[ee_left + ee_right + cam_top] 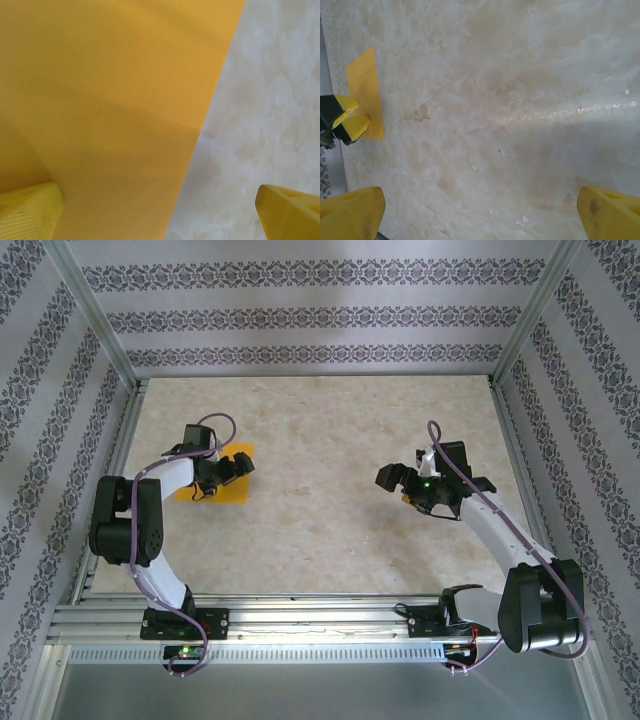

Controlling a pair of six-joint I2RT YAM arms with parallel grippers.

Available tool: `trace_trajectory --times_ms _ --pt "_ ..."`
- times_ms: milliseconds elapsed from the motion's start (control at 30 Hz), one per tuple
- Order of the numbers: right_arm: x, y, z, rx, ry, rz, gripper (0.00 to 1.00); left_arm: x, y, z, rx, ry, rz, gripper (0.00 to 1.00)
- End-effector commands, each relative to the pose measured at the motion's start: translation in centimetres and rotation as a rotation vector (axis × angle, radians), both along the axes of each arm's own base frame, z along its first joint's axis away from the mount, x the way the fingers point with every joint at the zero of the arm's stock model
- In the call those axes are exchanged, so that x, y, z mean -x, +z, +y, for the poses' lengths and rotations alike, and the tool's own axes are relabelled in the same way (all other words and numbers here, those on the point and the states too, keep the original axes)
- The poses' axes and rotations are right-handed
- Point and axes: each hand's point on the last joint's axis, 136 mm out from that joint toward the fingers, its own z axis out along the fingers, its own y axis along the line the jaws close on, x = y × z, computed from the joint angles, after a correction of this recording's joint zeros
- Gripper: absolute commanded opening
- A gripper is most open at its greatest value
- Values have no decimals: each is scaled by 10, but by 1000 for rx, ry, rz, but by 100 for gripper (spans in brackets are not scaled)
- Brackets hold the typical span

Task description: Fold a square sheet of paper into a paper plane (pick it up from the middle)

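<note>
The left tool (229,472), spread wide and holding nothing, is poised over the square sheet of paper (110,110), which lies flat on the counter's (330,440) left side. The right tool (400,481), equally wide and empty, hangs well apart over the pale marbled counter, ringed by stripe-patterned walls (300,315).

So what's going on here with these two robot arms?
The left gripper is down at the orange square sheet of paper. Its jaws are open, with one fingertip over the paper and the other over the bare table past the sheet's edge. The sheet lies flat and unfolded and has not been picked up yet. The right gripper hangs open over the table's right side, well apart from the paper.
</note>
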Motion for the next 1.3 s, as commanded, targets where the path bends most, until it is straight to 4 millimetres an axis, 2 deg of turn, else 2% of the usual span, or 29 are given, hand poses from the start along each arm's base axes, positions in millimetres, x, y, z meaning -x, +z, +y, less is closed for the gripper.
trace_trajectory --times_ms 0,167,333,467,633,767,967,1100,1167,1267 --pt "17 -5 -1 7 32 16 98 53 -26 -9 38 7 179 100" --pt "23 -6 -5 0 14 17 98 71 -30 -25 65 -26 188 100" --pt "21 -4 -4 -22 -2 22 98 86 -29 -53 75 -100 208 100" --pt "20 0 -4 -25 -1 17 98 86 -9 -56 32 -119 164 100" --pt "14 5 -2 -31 1 4 98 73 32 -60 14 -212 44 100" --pt "11 8 -1 -43 1 4 98 58 45 -58 -21 -226 -9 100" --pt "10 10 -1 -44 -1 -14 98 38 28 -60 -56 -261 63 100" --pt "7 4 0 -56 -21 -1 98 27 15 -59 -80 -270 112 100" --pt "5 2 2 -57 -21 3 98 25 7 -56 -104 -262 132 99" --pt "1 3 4 -59 -27 -3 98 34 -3 -55 -107 -251 171 99"
